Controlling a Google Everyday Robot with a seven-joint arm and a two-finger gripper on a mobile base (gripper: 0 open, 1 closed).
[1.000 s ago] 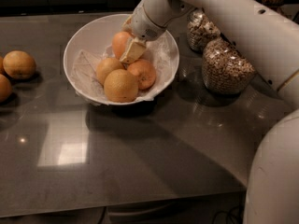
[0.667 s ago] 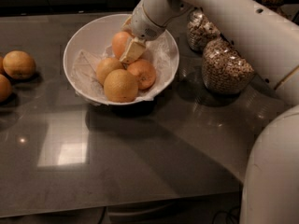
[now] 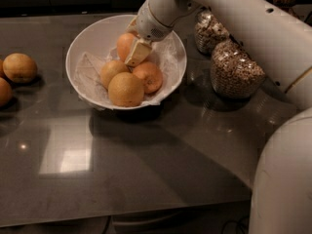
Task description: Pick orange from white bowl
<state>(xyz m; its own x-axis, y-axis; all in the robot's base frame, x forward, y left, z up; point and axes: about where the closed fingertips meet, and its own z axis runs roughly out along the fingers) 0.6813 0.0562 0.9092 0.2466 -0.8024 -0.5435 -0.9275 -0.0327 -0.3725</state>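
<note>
White paper lines the white bowl (image 3: 95, 35); the orange (image 3: 123, 44) lies at its far side, behind other fruits (image 3: 126, 89). The gripper (image 3: 135, 52) sits inside the bowl against that orange; whether it is clamped, I cannot tell. This looks like the grasp step; next it needs a sure hold, then a straight lift.

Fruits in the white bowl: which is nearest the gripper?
The orange at the back of the white bowl, deep orange, right beside the gripper; the other three fruits lie nearer the front.
</note>
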